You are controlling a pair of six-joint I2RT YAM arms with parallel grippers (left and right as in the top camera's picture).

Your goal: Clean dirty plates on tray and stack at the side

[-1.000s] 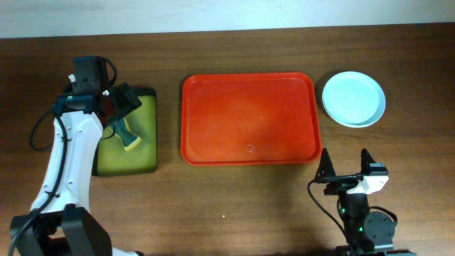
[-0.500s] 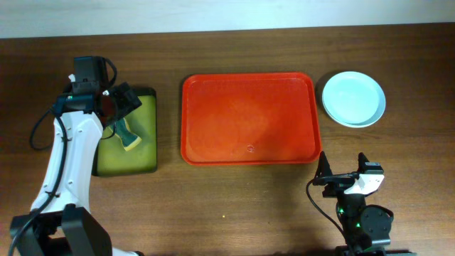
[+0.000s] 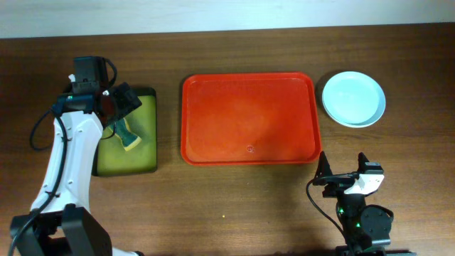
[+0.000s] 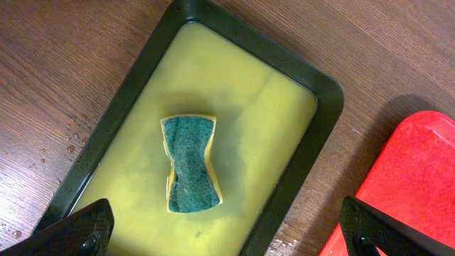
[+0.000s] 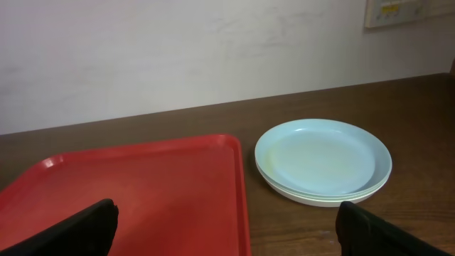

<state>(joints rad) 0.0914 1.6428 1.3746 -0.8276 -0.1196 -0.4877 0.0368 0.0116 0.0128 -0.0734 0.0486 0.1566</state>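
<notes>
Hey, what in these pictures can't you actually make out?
Plates: overhead shows only the top one; any beneath are covered, so the count is unsure.
Black tray: overhead, the left arm covers its left side; the left wrist frame cuts off one end.
Small mark on the red tray: too small overhead to identify.

The red tray point(image 3: 249, 117) lies bare at the centre of the tabletop point(image 3: 234, 213), open to a tool from any side over its low raised rim. At its 2 o'clock the plates point(image 3: 354, 98) sit stacked just beside its right edge with what looks like a narrow gap, and bare wood runs from them to the open right tool point(image 3: 344, 167) at 5 o'clock. At 9 o'clock the black tray point(image 3: 146, 160), sponge point(image 3: 129, 136) inside, lies under the open left tool point(image 3: 119, 112), with a free strip of wood between the trays.
</notes>
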